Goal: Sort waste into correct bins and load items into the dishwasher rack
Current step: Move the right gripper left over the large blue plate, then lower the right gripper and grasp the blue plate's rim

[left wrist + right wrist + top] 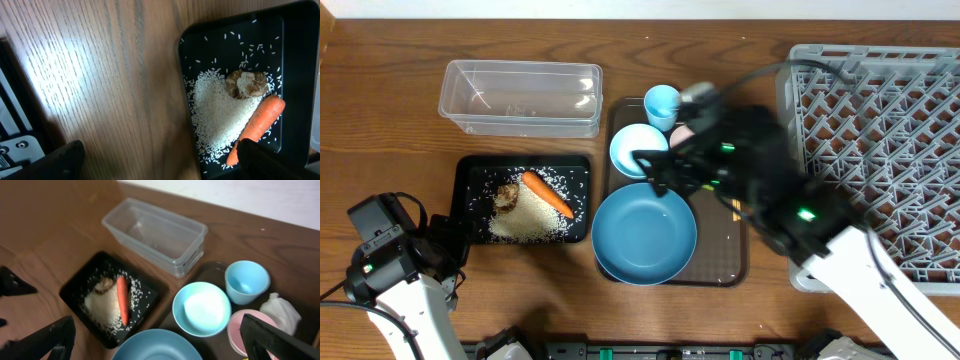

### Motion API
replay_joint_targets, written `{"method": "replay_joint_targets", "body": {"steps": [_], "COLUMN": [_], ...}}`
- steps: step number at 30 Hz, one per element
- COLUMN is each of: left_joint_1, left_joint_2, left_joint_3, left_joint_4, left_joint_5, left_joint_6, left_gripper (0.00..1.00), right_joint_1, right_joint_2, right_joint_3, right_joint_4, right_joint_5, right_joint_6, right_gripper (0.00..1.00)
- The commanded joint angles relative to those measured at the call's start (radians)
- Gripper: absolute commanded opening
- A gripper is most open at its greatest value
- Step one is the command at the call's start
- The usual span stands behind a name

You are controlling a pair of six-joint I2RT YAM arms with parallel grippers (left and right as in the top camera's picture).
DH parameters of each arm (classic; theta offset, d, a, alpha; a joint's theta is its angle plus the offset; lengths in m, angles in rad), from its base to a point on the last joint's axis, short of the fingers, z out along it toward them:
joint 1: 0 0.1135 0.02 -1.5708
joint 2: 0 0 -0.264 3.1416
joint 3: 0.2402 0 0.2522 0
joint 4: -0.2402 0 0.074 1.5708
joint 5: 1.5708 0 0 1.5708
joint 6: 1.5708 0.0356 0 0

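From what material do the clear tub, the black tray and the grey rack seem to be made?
The clear tub looks like transparent plastic: the wood grain of the table shows through its walls. The black tray seems to be glossy black plastic, though coated metal is possible; its rim catches light. The grey rack looks like matte moulded plastic, with a uniform lattice of pegs.

Pinkish-white cup (679,131) mostly under the blurred right arm (760,180)
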Motion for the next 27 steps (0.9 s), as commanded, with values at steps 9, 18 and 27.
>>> {"method": "replay_joint_targets", "body": {"steps": [9, 18, 27], "left_joint_1": [0.005, 0.005, 0.005], "left_joint_2": [-0.001, -0.001, -0.001], "left_joint_3": [-0.002, -0.002, -0.002], "left_joint_4": [-0.002, -0.002, -0.002], "left_joint_5": [-0.001, -0.001, -0.001], "left_joint_6": [0.008, 0.008, 0.008], "left_gripper": [0.98, 0.98, 0.98], "right_joint_1": [0.209, 0.337, 0.345], "right_joint_2": [0.271, 0.418, 0.483], "right_joint_3": [0.06, 0.06, 0.06], "right_joint_4": [-0.02, -0.071, -0.134], "right_joint_5": [-0.026, 0.013, 0.02], "right_joint_6": [-0.023, 0.039, 0.082], "right_gripper": [0.99, 0.99, 0.89]}}
